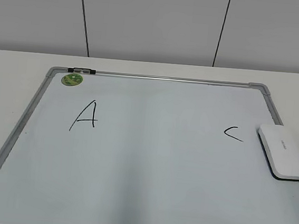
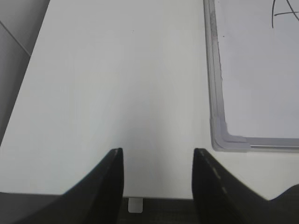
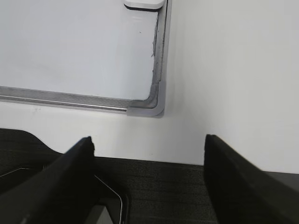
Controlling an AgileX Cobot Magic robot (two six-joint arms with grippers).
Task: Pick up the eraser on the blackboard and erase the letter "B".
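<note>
The blackboard (image 1: 149,170) is a pale whiteboard with a grey frame, lying flat on the table. The white eraser (image 1: 282,152) lies on its right edge; its near end shows in the right wrist view (image 3: 145,3). A black "A" (image 1: 85,115) is at the left and a small black "C" (image 1: 233,133) at the right. No letter "B" shows between them; that area is blank. My left gripper (image 2: 158,156) is open over bare table left of the board's corner (image 2: 224,137). My right gripper (image 3: 148,144) is open near the table's front edge, below the board's corner (image 3: 152,107). Neither gripper shows in the exterior view.
A round green sticker (image 1: 72,79) sits at the board's top left, beside a small clip (image 1: 82,71) on the frame. White table (image 1: 15,78) surrounds the board. Grey wall panels (image 1: 153,22) stand behind. Dark floor (image 3: 163,191) lies past the table's front edge.
</note>
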